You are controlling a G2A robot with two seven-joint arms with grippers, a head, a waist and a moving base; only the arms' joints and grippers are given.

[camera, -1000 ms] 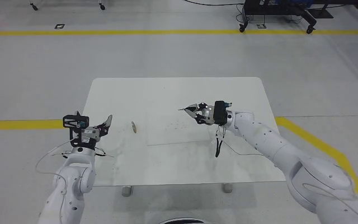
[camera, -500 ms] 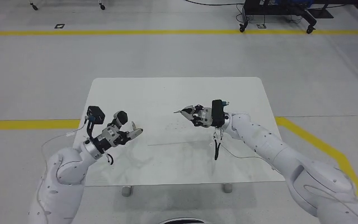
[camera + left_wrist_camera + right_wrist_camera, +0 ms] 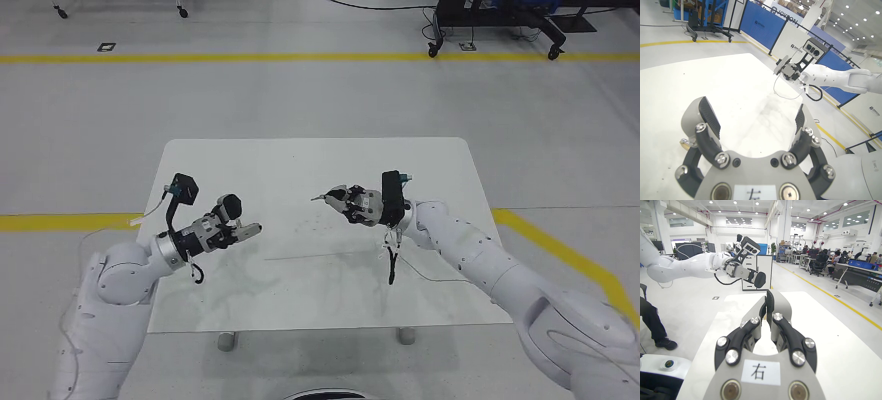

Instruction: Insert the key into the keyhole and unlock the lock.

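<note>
The left gripper (image 3: 752, 104) hangs spread wide over the left part of the white table (image 3: 420, 170), with the brass lock (image 3: 685, 144) lying just beside one finger. To the right, the right gripper (image 3: 337, 196) is pressed together, pinching the key (image 3: 319, 198), whose tip points left.

I work over a white table (image 3: 300, 160) on a pale floor crossed by yellow lines (image 3: 250, 58). A black wheeled stand (image 3: 480, 15) stands well beyond the table's far right corner. Blue partition panels (image 3: 761, 24) fence one side. A white cabinet (image 3: 768, 268), perhaps with drawers, stands past the table.
</note>
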